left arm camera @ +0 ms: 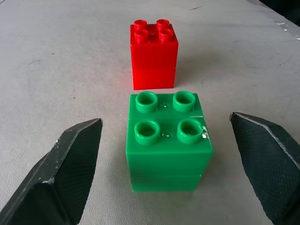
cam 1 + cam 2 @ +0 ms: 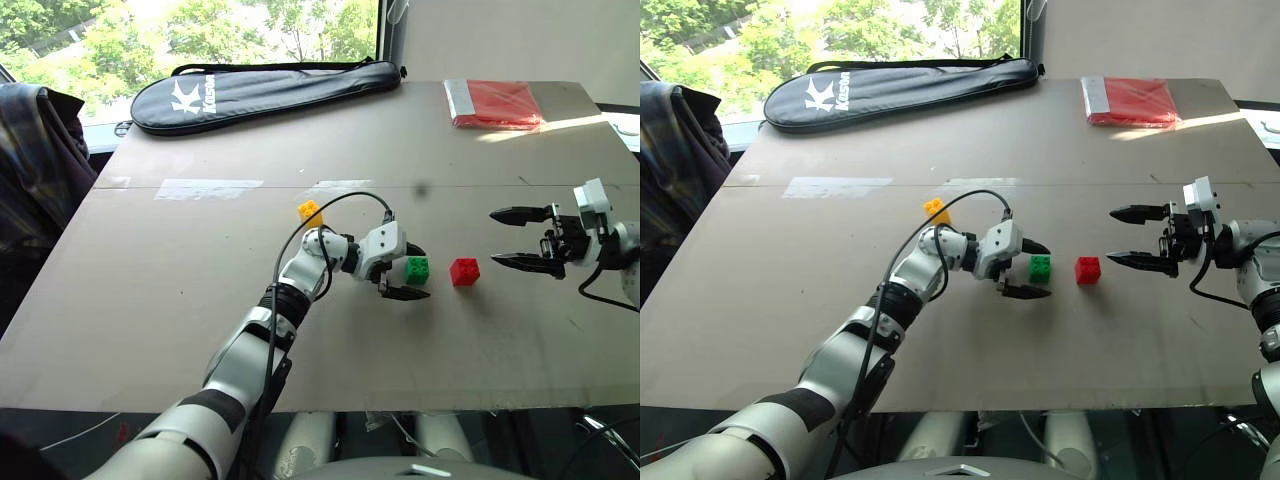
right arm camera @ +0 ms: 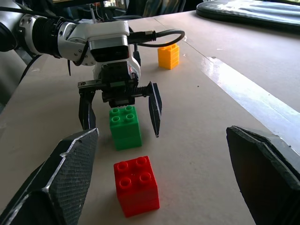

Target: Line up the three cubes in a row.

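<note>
The left gripper (image 2: 410, 272) sits low over the table (image 2: 180, 290) with its two black fingers spread wide, one on each side of the green cube (image 2: 417, 268); the left wrist view shows clear table between each fingertip and the cube's sides, so the cube stands free on the surface, upright with its studs up, and is not gripped. Just beyond the green cube, on the side away from the left wrist, stands the red cube (image 2: 464, 271), also upright, close to the green one but with a gap between them; the two sit roughly side by side in a line across the table. Further to the robot's right, the right gripper (image 2: 515, 238) hangs above the table with its fingers wide apart and nothing between them, its tips pointing towards the red cube and set apart from it. The yellow cube (image 2: 310, 212) lies apart from the other two, on the far side of the left arm, near a pale strip of tape (image 2: 208, 188) on the table. At the far edge lie a black racket bag (image 2: 260, 92) and, to the right, a flat red packet (image 2: 495, 104).
</note>
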{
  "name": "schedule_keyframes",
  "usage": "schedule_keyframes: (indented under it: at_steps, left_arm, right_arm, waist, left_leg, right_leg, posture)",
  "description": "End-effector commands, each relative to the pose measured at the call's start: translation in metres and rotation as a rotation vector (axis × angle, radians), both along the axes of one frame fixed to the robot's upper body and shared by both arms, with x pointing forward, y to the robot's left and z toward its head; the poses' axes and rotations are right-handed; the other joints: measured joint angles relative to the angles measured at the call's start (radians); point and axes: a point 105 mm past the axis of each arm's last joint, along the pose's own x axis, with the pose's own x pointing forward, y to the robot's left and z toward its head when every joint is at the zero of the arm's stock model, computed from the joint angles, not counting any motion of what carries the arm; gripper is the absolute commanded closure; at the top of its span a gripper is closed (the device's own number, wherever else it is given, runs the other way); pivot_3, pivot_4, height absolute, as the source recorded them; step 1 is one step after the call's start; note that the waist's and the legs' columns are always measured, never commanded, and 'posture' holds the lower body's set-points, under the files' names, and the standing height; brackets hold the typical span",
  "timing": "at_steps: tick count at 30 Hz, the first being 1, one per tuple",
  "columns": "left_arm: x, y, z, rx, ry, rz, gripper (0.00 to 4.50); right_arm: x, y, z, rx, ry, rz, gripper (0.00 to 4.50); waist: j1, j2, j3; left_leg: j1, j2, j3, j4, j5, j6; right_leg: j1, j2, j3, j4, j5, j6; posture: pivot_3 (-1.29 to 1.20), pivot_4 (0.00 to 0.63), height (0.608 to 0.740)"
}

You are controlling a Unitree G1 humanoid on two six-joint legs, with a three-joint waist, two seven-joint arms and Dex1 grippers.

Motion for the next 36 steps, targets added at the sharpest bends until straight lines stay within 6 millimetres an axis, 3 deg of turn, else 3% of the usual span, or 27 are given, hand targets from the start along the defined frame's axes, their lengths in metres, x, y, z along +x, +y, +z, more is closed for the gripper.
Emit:
schedule_keyframes:
  at_steps: [1,10,13,16,20,25,29,36]
  left_arm:
    - [0.001,-0.002,0.03,-0.088,-0.065,-0.004,0.05]
    - [-0.003,0.024,0.09,-0.159,-0.162,0.032,0.05]
    - [-0.006,0.05,0.112,-0.196,-0.199,0.111,0.05]
    - [-0.009,0.075,0.117,-0.197,-0.209,0.212,0.05]
    - [-0.004,0.12,0.108,-0.201,-0.199,0.442,0.05]
    - [0.008,0.163,0.073,-0.159,-0.179,0.706,0.05]
    - [0.015,0.176,0.051,-0.159,-0.157,0.806,0.05]
    - [0.035,0.18,0.024,-0.162,-0.164,0.915,0.05]
  right_arm:
    - [-0.001,0.0,0.013,0.013,-0.041,0.035,0.0]
    - [0.002,0.001,0.018,0.055,-0.04,0.028,0.0]
    - [0.001,0.001,0.017,0.055,-0.04,0.028,0.0]
    - [0.0,-0.001,0.017,0.056,-0.039,0.025,0.0]
    - [-0.002,-0.004,0.016,0.067,-0.044,0.015,0.0]
    - [-0.003,-0.006,0.016,0.07,-0.048,0.003,0.0]
    - [-0.003,-0.007,0.017,0.067,-0.05,0.002,0.0]
    - [-0.004,-0.009,0.017,0.055,-0.055,-0.004,0.0]
  waist:
    - [0.0,0.0,0.0]
    - [-0.002,0.0,0.0]
    - [-0.006,0.0,0.0]
    - [-0.009,0.0,0.0]
    - [-0.01,0.001,0.0]
    - [-0.006,0.001,0.0]
    - [0.003,0.001,0.0]
    - [0.001,0.001,0.0]
  left_leg:
    - [0.0,0.0,0.0,0.0,0.0,0.0]
    - [0.0,0.0,0.0,0.0,0.0,0.0]
    - [0.0,0.0,0.0,0.0,0.0,0.0]
    - [0.001,0.001,-0.001,0.0,0.0,-0.001]
    - [0.001,0.001,-0.001,0.0,0.0,-0.001]
    - [0.001,0.001,-0.001,0.0,0.0,-0.001]
    - [0.001,0.0,-0.001,0.0,0.0,-0.001]
    - [0.001,0.0,-0.001,0.0,0.0,-0.001]
  right_leg:
    - [0.0,0.0,0.0,0.0,0.0,0.0]
    - [0.0,0.0,0.001,0.0,0.0,0.0]
    - [0.0,0.0,0.001,0.0,0.0,0.0]
    - [0.0,0.0,0.001,0.0,0.0,0.0]
    - [0.0,0.0,0.002,0.0,0.0,0.0]
    - [0.0,-0.001,0.002,0.0,0.0,0.0]
    - [0.0,-0.002,0.002,0.0,0.0,0.0]
    - [0.0,-0.002,0.001,0.001,0.0,0.0]
  posture:
    - [0.0,0.15,0.694]
    - [0.0,0.15,0.694]
    - [0.0,0.15,0.694]
    - [0.0,0.15,0.694]
    - [0.0,0.15,0.694]
    - [0.0,0.15,0.694]
    - [0.0,0.15,0.694]
    - [0.0,0.15,0.694]
